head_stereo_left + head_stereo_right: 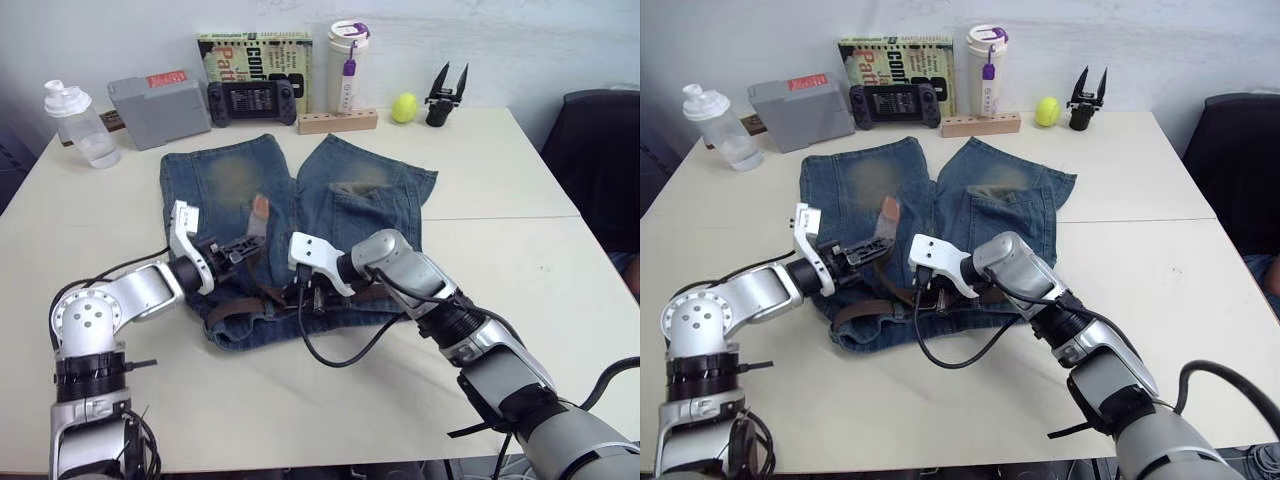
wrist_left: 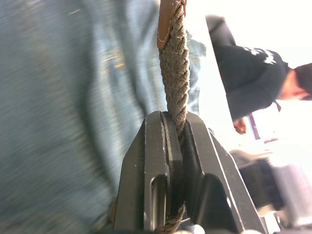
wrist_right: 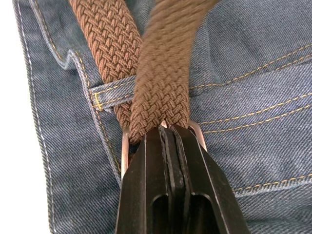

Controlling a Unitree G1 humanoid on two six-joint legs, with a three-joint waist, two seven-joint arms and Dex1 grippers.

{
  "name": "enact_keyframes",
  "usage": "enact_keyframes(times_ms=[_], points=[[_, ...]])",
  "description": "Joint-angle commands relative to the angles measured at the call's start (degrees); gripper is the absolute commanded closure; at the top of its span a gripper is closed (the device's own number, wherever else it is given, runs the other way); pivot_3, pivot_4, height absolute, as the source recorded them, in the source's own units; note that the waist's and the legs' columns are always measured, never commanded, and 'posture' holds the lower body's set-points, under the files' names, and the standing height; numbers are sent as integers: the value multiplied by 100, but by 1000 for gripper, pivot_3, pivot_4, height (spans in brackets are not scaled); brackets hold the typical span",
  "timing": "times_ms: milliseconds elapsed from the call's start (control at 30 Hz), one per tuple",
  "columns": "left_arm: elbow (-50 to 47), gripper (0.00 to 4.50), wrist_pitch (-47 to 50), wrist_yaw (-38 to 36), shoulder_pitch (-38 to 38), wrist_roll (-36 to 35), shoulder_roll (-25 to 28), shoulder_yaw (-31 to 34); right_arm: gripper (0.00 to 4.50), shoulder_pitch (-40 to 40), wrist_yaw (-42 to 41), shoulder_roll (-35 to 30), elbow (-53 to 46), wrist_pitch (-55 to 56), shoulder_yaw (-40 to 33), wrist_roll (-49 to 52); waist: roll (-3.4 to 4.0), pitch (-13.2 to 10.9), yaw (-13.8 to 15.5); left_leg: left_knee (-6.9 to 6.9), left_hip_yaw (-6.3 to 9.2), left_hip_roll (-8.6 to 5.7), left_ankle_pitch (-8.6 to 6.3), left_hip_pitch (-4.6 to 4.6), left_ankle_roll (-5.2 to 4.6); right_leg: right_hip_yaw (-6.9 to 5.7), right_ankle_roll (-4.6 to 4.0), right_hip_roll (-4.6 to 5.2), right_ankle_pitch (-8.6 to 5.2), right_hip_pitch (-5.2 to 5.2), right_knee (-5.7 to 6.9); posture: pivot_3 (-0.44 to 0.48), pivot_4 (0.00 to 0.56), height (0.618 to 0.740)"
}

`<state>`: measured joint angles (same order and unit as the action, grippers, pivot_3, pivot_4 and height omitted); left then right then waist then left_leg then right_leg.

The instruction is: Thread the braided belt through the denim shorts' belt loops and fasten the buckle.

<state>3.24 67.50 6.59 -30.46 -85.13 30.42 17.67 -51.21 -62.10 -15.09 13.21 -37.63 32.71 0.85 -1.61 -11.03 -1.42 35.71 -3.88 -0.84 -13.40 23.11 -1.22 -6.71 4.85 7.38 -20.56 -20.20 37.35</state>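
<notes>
The denim shorts (image 1: pixel 230 180) lie flat on the white table (image 1: pixel 500 250), waistband toward me. The braided belt (image 1: pixel 855 310) runs along the waistband. My left gripper (image 1: pixel 243 248) is shut on the strap just below its tan tip (image 1: pixel 260 210), which stands up over the left leg; the left wrist view shows the braid (image 2: pixel 175 73) clamped between the fingers. My right gripper (image 1: pixel 308 295) is at the middle of the waistband, shut at the silver buckle (image 3: pixel 125 146), where a brown strap comes out of its fingertips. Beside it, another stretch of belt passes under a belt loop (image 3: pixel 108 92).
Along the far table edge stand a water bottle (image 1: pixel 75 120), a grey box (image 1: pixel 158 105), a game console (image 1: pixel 250 98), a book (image 1: pixel 255 50), a white tumbler (image 1: pixel 347 65), a wooden block (image 1: pixel 337 121), a tennis ball (image 1: pixel 404 107) and a spare black gripper (image 1: pixel 446 95). A person (image 2: pixel 253 73) sits beside the table.
</notes>
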Motion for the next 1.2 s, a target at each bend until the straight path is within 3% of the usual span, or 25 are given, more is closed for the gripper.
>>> enact_keyframes(times_ms=[33,200,400,667,867,967,1133,1200], points=[[342,4500,83,-512,-744,201,136,-94,4446,532,212,-246,540,-286,910,-754,6,21,-4,0,0,0,0,0,0,0,0,0,0,0,-1,0,150,697],[1540,4500,-97,-1587,-1859,1390,-111,-786,4446,655,171,-339,615,46,1226,-1122,20,42,10,-5,-3,-1,3,-4,6,0,0,-3,0,1,-3,0,150,697],[3292,4500,-624,-3491,-3681,2981,-542,-1664,4446,898,24,-399,644,535,1445,-1443,17,57,45,-6,-2,0,8,-16,16,-4,0,-3,0,16,-7,0,150,697],[4997,4500,-1179,-5434,-5581,4336,-1261,-1905,4446,1121,-543,-543,417,989,1670,-1733,38,63,178,-10,0,0,7,-8,16,-15,2,3,1,7,-20,0,150,697],[5556,4500,-1060,-6963,-6426,4704,-1557,-1653,4446,1286,-852,-607,227,1267,1622,-1780,47,59,239,-12,-1,-1,-2,13,0,-18,13,8,8,5,-41,0,150,697],[5889,4500,-1162,-7166,-6654,4788,-1618,-1385,4446,1321,-934,-628,173,1297,1603,-1771,48,58,270,-12,-2,-1,-2,20,1,-18,12,8,8,-1,-42,0,150,697],[6700,4500,-2206,-6131,-6850,5025,-1748,-706,4446,1371,-1036,-674,125,1314,1584,-1716,46,56,290,-11,-1,-2,-7,20,-9,-22,16,14,10,3,-48,0,150,697],[6811,4500,-2486,-5951,-6855,5270,-1797,-713,4446,1419,-986,-685,83,1308,1534,-1695,45,56,294,-11,0,-2,-9,20,-12,-24,18,15,11,4,-49,0,150,697]])
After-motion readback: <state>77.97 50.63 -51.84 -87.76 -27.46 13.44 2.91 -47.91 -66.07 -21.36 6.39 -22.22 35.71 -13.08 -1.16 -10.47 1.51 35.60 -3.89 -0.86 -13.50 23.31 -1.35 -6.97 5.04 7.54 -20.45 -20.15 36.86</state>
